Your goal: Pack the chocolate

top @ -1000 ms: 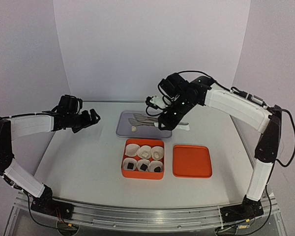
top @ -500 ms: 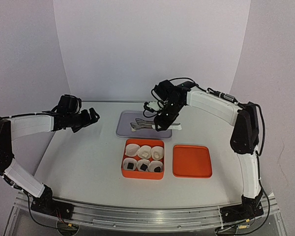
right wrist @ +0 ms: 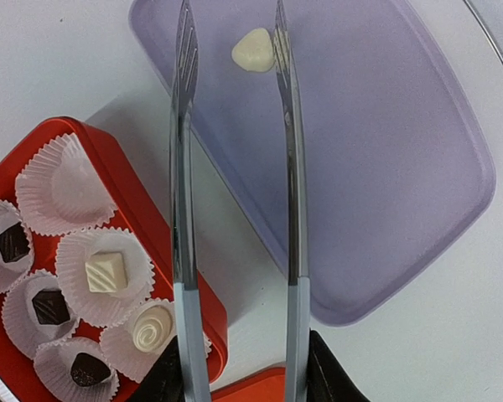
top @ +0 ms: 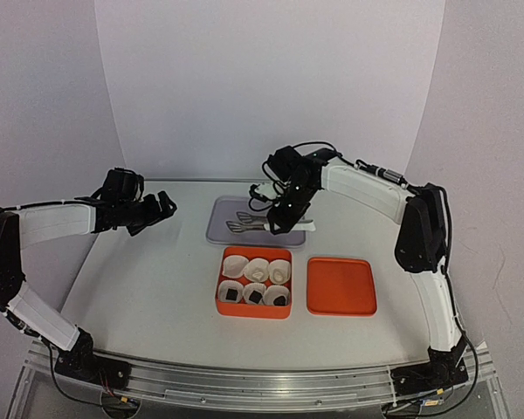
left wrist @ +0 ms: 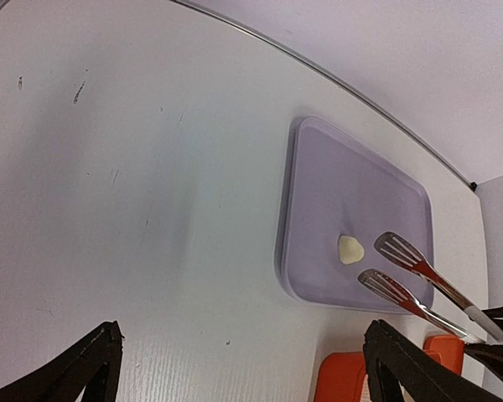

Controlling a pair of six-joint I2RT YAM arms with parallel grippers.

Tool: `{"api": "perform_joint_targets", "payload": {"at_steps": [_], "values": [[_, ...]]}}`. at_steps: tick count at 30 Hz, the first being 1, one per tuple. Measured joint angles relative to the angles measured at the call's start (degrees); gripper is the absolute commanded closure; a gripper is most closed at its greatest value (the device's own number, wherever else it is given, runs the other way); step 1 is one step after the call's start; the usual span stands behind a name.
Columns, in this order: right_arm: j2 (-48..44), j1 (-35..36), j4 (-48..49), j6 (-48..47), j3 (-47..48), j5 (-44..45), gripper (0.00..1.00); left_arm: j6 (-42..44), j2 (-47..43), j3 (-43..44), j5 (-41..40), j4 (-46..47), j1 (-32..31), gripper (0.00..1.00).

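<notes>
R hand [top: 278, 220], gripping tongs [right wrist: 182, 167], shifted left to cream chocolate [right wrist: 253, 50] on tray [right wrist: 394, 159]; L hand [top: 162, 208] spread, empty.

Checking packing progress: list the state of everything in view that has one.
orange box: open, lid off
orange lid: flat on the table beside the box
paper cups: five hold chocolate, one empty
cream chocolate: loose on the purple tray
tongs: open, not closed on the chocolate
right gripper: shut on the tongs
left gripper: open, empty
</notes>
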Motion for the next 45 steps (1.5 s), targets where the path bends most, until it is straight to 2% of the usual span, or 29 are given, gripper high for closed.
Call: {"api": "perform_joint_targets", "payload": {"at_steps": [27,45], "values": [[6.3,-0.4,0.2,-0.1,4.1,2.1,0.62,0.1,0.0,0.0,0.0,-0.1,0.0,0.00],[6.8,-0.5,0.2,0.1,4.7,3.8,0.77,0.1,0.0,0.0,0.0,-0.1,0.0,0.00]]}}
